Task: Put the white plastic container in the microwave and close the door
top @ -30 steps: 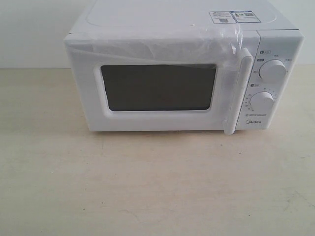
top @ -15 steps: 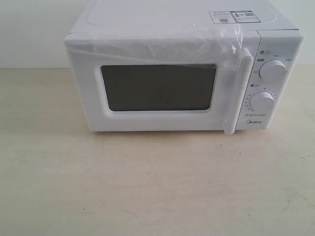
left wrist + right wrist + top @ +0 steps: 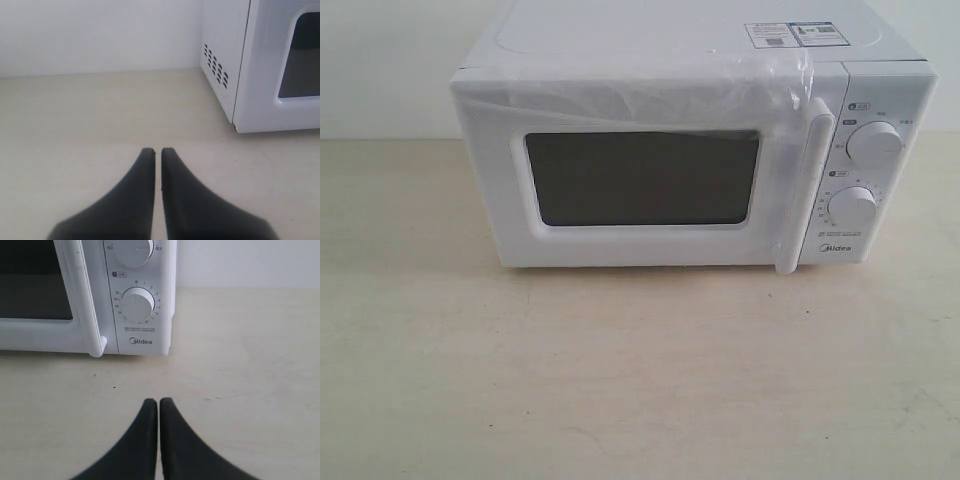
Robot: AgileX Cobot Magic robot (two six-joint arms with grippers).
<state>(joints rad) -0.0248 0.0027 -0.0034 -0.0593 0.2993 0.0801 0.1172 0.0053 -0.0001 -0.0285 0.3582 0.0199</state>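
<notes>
- Both the left gripper (image 3: 154, 150) and the right gripper (image 3: 158, 401) are held closed, tip against tip, over the desk (image 3: 620, 380).
- The microwave (image 3: 620, 40) is set by the desk's far edge, its door (image 3: 640, 180) shut.

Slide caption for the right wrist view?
Shut black right gripper over beige tabletop, facing white boxy microwave's vertical handle and round knobs.

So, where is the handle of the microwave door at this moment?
In the exterior view the handle stands upright at the right edge of the closed door, between the dark window and the lower knob.
</notes>
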